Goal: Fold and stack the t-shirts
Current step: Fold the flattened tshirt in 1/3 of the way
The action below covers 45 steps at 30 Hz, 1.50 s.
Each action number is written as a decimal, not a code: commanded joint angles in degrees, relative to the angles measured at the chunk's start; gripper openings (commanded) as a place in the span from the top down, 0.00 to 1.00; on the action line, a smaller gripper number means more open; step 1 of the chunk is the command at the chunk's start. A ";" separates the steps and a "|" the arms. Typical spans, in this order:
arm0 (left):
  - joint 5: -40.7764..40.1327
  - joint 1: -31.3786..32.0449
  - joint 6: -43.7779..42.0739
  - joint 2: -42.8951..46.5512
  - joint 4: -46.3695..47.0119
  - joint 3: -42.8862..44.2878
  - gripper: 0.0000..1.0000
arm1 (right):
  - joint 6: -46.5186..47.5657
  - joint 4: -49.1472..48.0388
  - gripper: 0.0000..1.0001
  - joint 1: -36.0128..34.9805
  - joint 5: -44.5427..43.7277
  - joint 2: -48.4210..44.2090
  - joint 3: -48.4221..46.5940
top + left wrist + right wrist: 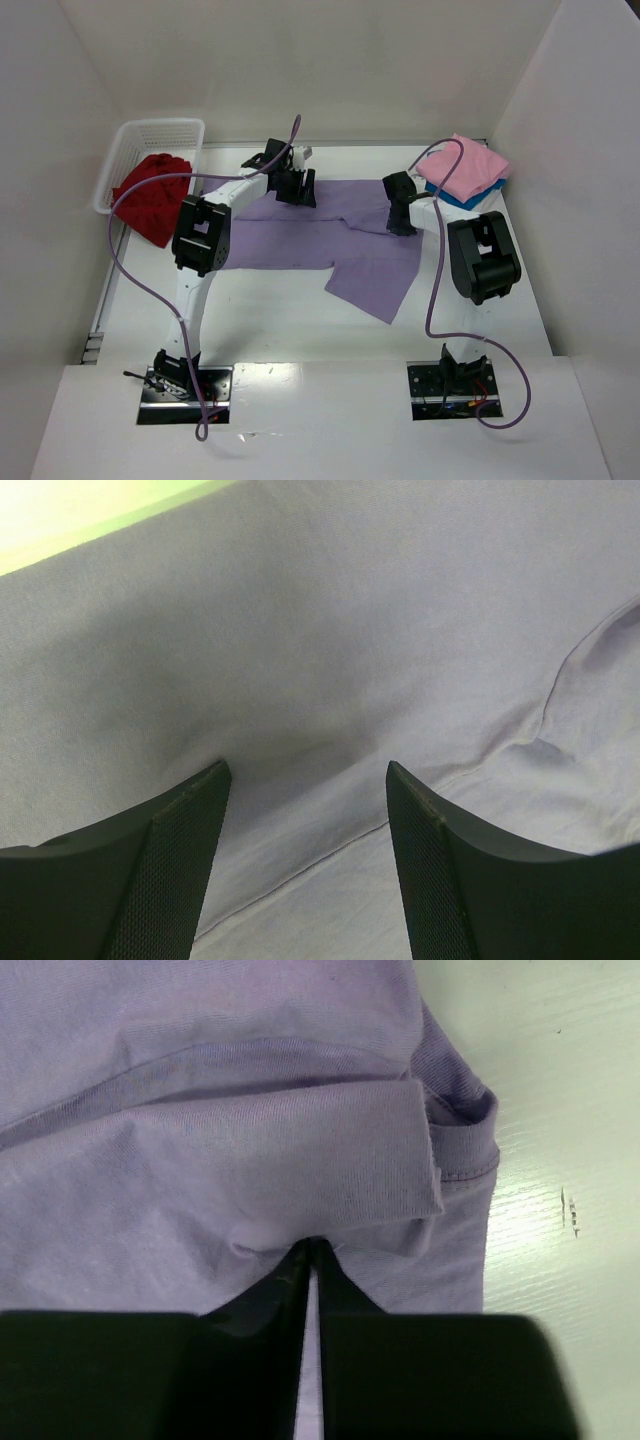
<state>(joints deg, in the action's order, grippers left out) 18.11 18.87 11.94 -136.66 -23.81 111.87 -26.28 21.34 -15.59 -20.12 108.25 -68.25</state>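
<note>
The lavender t-shirt (330, 240) lies spread across the middle of the table, partly folded, one flap reaching toward the front. My left gripper (296, 190) is open over the middle of its far part, its fingers (180, 850) straddling the cloth (330, 660). My right gripper (401, 222) is shut on a fold at the shirt's right edge (300, 1180). The deep red t-shirt (152, 195) spills out of the basket at the far left. The pink t-shirt (465, 167) lies folded on the bright blue t-shirt (470, 198) at the far right.
A white lattice basket (150, 135) stands at the far left corner. White walls close in the table on three sides. Purple cables loop over both arms.
</note>
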 commanded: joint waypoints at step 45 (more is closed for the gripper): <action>0.26 -0.15 -1.57 -5.72 -4.05 -0.43 0.27 | -6.40 2.39 0.54 -7.85 6.23 -14.74 2.50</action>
<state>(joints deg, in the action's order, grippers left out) 18.55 18.81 11.92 -137.16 -24.03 112.66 -28.93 24.80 -18.37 -15.64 95.46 -66.52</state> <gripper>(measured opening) 0.724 0.452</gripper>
